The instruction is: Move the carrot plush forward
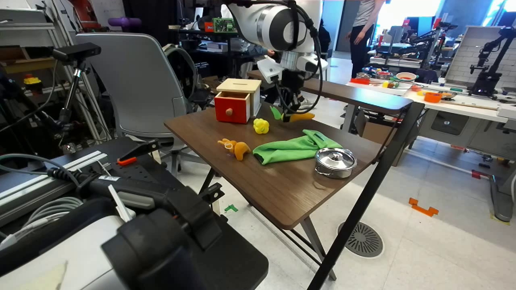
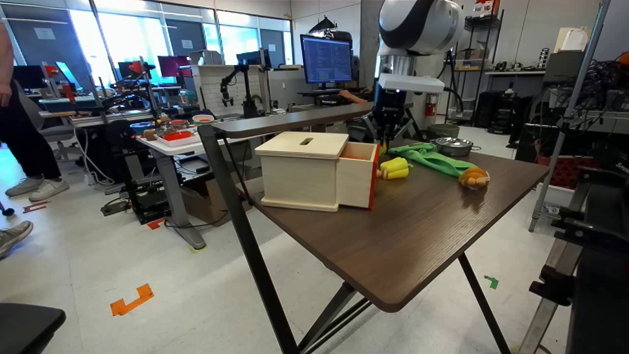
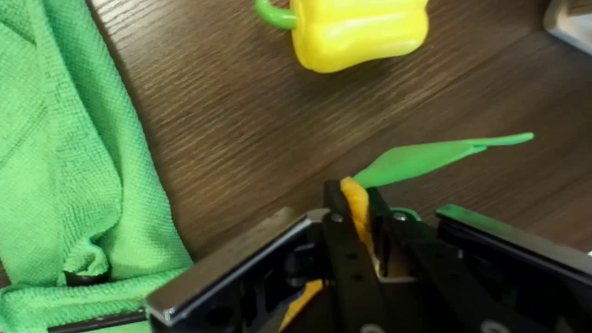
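table (image 1: pixel 282 189): carries all that matters; its broadest bare stretch runs to the rounded near corner in an exterior view, open room for a longer move.
wooden box (image 2: pixel 299 179): set close to the table's border, red-fronted drawer (image 1: pixel 234 104) part way out; that hard face bounds one side of the bare lane, and a wide swing could knock it.
green cloth (image 1: pixel 296 148): rumpled, bounding the opposite side; soft, likely to drag if brushed low.
pot (image 1: pixel 336 163): metal, lidded, just beside the cloth near another border; probably out of the path.
claw (image 3: pixel 355 194): narrow, closed around the carrot plush (image 1: pixel 304 116) right beside its green tuft (image 3: pixel 416 159); soft stuff like that should pinch flat and hold, though an end grip may let the rest swing.
carrot plush: close to the table's far border in an exterior view, body leading away one side of the claw, tuft over bare wood on the other; whether it touches the table, i cannot tell.
pepper (image 3: pixel 360 34): yellow, on its side, stem toward the cloth, between that and the box; a bare strip parts it from the claw; likeliest thing bumped if forward runs this way.
orange piece (image 1: pixel 241 150): just beside the cloth's end; little concern for a short move.
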`<action>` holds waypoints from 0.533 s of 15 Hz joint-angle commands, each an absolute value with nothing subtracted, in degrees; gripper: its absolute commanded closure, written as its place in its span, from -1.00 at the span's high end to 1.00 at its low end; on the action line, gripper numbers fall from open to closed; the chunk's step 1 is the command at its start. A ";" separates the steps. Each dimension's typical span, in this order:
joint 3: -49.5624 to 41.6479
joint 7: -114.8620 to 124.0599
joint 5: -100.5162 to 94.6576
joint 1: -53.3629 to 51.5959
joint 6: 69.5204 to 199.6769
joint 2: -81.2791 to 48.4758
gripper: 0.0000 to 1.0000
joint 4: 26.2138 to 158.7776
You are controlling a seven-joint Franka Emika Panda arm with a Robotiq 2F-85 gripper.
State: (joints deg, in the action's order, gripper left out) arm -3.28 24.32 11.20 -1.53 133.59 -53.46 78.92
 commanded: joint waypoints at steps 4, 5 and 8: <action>-2.13 22.34 8.94 -6.28 133.67 -42.22 -0.94 89.17; -1.84 21.97 8.83 -6.94 133.60 -40.48 -0.94 91.00; -1.19 21.24 8.09 -8.84 132.73 -35.22 -0.94 96.99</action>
State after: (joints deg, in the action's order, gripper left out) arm -1.92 22.28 9.86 -7.75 133.60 -42.13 88.97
